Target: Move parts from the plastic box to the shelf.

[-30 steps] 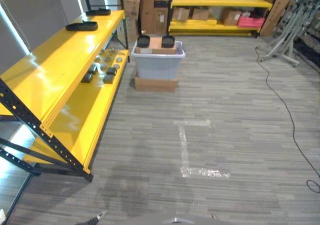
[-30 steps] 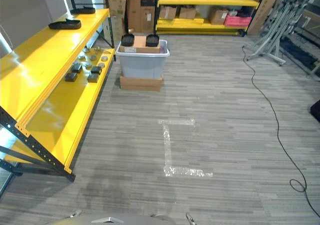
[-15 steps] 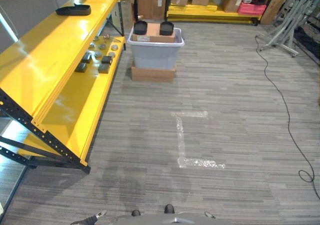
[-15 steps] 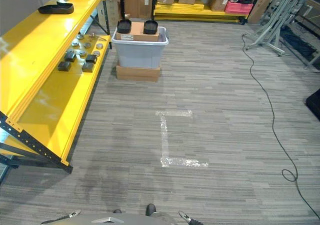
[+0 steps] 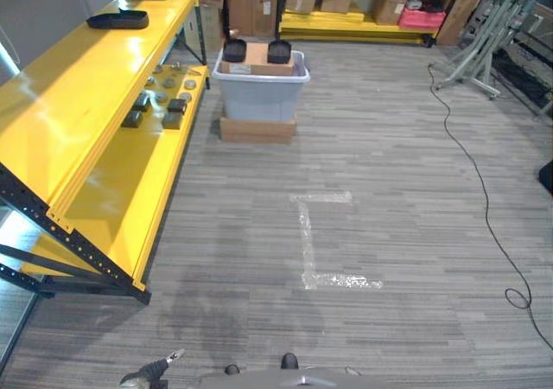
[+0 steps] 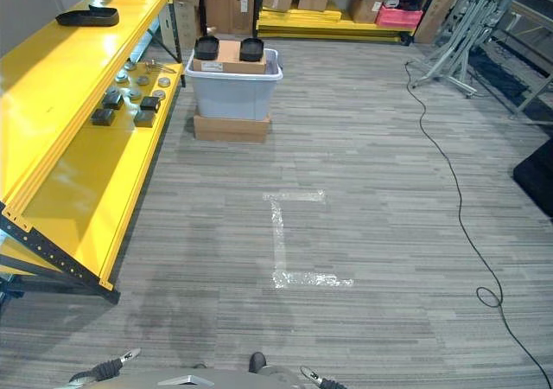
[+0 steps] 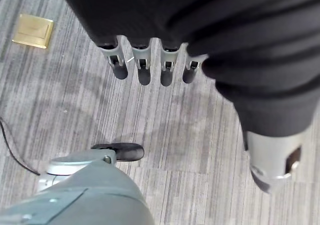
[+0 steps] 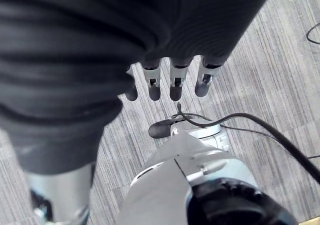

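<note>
— What's changed since a second ago?

— My whole view has shifted, so it's my head that moved, not the things. The box (image 5: 260, 86) sits higher in view than before, and the tape mark (image 5: 320, 242) on the floor has slid a little to the left. Box, shelf and parts lie as they did.

— And the box — what's in it?

— It's a grey plastic box standing on a flat cardboard base (image 5: 257, 130), well ahead of me. On top lies a brown carton (image 5: 257, 60) with two black parts (image 5: 234, 51) at its back corners. I can't tell what lies deeper inside.

— The shelf?

— Yellow, along my left (image 5: 78, 104). On its lower board, near the box, sit several small dark blocks (image 5: 176, 106) and round metal pieces (image 5: 168, 83). Two black trays (image 5: 117, 19) rest on the top board.

— Your hands?

— Both hang low by my sides, holding nothing. My left hand (image 7: 150, 65) has its fingers straight and relaxed over the floor; my right hand (image 8: 170, 77) the same.

— Anything in the way?

— Bare floor between me and the box. Another yellow rack (image 5: 371, 9) with cartons stands at the back, metal stands (image 5: 484, 52) to the right.
</note>
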Robot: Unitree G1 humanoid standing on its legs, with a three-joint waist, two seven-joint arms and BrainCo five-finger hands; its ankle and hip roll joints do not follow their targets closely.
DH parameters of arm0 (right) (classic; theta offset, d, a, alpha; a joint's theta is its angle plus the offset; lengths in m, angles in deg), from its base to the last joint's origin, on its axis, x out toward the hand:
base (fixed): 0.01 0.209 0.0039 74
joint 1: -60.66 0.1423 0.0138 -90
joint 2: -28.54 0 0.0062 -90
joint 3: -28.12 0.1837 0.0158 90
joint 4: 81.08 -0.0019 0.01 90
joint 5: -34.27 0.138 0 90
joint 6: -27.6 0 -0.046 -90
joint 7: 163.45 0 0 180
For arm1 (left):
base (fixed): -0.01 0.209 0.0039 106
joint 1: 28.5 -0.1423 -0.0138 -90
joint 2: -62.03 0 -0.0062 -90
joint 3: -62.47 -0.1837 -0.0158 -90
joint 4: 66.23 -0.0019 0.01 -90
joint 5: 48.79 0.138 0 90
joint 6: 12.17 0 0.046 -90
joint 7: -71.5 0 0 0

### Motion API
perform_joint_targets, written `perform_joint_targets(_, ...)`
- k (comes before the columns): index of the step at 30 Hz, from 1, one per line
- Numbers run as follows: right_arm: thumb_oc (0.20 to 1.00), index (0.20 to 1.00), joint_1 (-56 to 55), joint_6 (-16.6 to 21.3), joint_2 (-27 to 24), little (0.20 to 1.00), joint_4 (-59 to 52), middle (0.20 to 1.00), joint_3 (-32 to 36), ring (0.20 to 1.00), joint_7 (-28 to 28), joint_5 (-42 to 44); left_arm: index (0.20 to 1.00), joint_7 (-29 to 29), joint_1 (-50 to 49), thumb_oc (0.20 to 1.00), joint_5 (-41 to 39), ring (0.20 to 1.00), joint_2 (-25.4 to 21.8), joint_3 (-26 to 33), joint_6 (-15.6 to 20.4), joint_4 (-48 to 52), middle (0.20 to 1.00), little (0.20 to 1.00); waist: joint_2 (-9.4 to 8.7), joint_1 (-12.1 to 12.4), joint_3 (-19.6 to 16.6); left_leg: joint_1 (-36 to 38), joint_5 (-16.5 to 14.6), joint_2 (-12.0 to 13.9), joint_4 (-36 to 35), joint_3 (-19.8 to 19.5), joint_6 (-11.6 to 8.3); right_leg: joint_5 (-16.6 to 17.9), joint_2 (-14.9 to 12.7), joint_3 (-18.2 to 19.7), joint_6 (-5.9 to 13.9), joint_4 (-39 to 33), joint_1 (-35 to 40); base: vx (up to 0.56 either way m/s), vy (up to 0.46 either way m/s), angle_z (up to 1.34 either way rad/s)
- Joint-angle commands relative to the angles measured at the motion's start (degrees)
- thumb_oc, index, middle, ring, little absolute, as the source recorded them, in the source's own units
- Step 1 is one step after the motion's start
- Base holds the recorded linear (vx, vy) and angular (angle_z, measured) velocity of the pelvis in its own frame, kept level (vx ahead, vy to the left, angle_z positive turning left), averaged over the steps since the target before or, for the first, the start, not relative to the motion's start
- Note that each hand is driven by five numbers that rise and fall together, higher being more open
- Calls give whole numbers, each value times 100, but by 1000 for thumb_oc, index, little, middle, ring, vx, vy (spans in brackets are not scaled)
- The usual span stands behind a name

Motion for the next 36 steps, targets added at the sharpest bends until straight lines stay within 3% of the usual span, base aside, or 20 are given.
perform_joint_targets(1,1000,1000,159,237,-92,1000,57,1000,-167,1000,50,14,1000,-38,220,1000,-6,1000,39,-82,206,-144,1000,1000,41,2,16,-44,-362,-51,-15,484,-3,-472,-182,-335,401,27,309,0,0,0)
perform_joint_targets(4,1000,1000,177,154,-88,1000,58,1000,-192,1000,-137,-90,1000,-67,222,1000,-401,1000,40,-6,455,-136,1000,1000,43,10,23,-40,-350,-51,-15,469,-6,-472,-186,-353,395,33,318,0,0,0)
perform_joint_targets(6,1000,1000,159,492,-80,1000,55,1000,-233,1000,-139,-300,1000,-126,236,1000,-451,1000,36,61,776,-30,1000,1000,44,23,25,-39,-343,-52,-15,464,-17,-466,-190,-363,403,31,325,0,0,0)
perform_joint_targets(10,1000,1000,154,1008,-58,1000,-50,1000,-318,1000,-51,-164,1000,-201,265,1000,-437,1000,75,4,870,157,1000,1000,44,45,35,-50,-330,-55,-15,432,-16,-456,-199,-380,408,35,327,0,0,0)
perform_joint_targets(15,1000,1000,127,1355,-83,1000,-367,1000,-438,1000,-104,-153,1000,-323,287,1000,-39,1000,34,-176,865,269,1000,1000,44,1,48,-58,-326,-65,-15,406,1,-448,-201,-319,417,55,304,0,0,0)
perform_joint_targets(26,1000,1000,175,873,-141,1000,-174,1000,-391,1000,44,-324,1000,-403,236,1000,-23,1000,4,-212,715,87,1000,1000,11,29,58,-19,-353,-76,-15,396,36,-457,-212,-327,424,84,316,24,14,0)
perform_joint_targets(36,1000,1000,217,921,-86,1000,-137,1000,-483,1000,-45,-549,1000,-604,236,1000,153,1000,45,-231,808,86,1000,1000,-30,82,82,78,-397,-134,-7,410,118,-424,-295,-304,455,113,318,40,60,0)
